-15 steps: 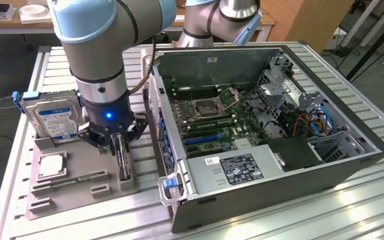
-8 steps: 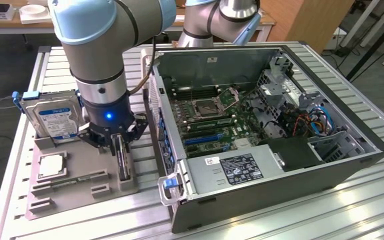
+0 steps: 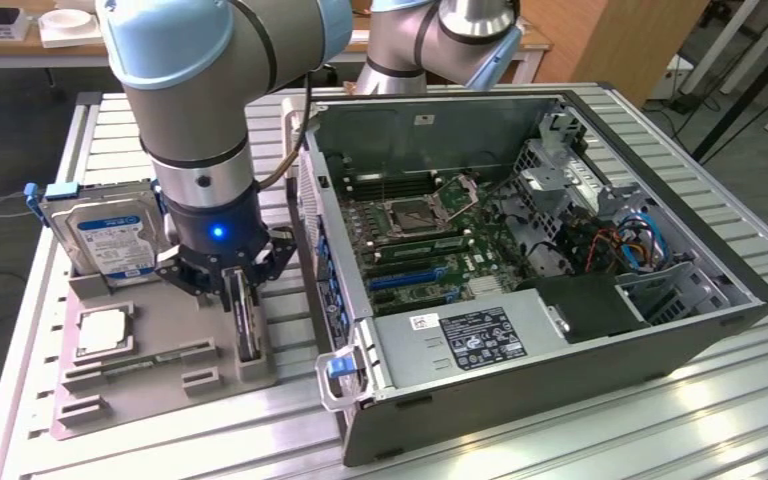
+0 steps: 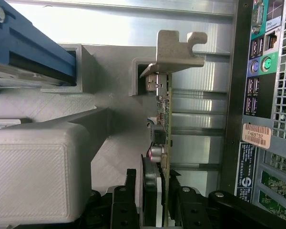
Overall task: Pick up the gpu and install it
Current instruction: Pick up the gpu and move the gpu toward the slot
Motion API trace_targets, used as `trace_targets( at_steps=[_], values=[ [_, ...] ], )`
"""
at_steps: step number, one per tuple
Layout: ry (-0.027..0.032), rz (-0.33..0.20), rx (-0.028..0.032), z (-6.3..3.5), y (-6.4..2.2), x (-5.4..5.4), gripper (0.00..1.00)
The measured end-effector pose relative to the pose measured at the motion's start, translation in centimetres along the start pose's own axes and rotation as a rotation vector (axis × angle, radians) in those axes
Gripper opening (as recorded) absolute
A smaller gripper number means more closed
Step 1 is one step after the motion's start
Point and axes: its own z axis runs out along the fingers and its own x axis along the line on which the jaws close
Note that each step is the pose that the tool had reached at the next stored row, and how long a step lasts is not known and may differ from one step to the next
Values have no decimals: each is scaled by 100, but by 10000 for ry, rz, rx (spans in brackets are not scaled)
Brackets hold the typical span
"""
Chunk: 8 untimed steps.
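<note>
Pick-up step, we judge; install not begun, since the gpu [image 3: 247, 335] still sits in its slot in the grey holder [image 3: 157, 370] on the table [image 3: 704, 420]. That is on the exterior view's left of the open computer case [image 3: 558, 330] and near the hard drive [image 3: 104, 235] standing in the same holder. The gripper [image 3: 240, 285] is down over the card. In the wrist view the fingers [image 4: 180, 200] sit one on each face, and to us they look clamped on the gpu. The card stands on its thin edge, faces upright, green board and small components seen edge-on. Its long axis lies level along the holder's slot, about parallel to the case's ported back panel [image 4: 262, 95]. Its silver bracket [image 4: 174, 52] is at the end away from the fingers, by a notched post of the holder. We cannot tell whether the card has left the slot floor. As we judge it, the next move calls for a straight pull out of the slot, no twist or tilt, because the holder walls are tight on both sides. It also needs a firm hold, since the card is thin and gripped off-centre.
</note>
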Motion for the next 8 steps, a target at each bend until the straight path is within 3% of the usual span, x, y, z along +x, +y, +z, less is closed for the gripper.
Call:
trace_targets(
  at_steps=[3, 4, 8],
  values=[
    [-1, 1, 1, 0, 3, 0, 36],
    [0, -1, 1, 0, 3, 0, 30],
    [0, 0, 0, 0, 5, 0, 29]
  ],
)
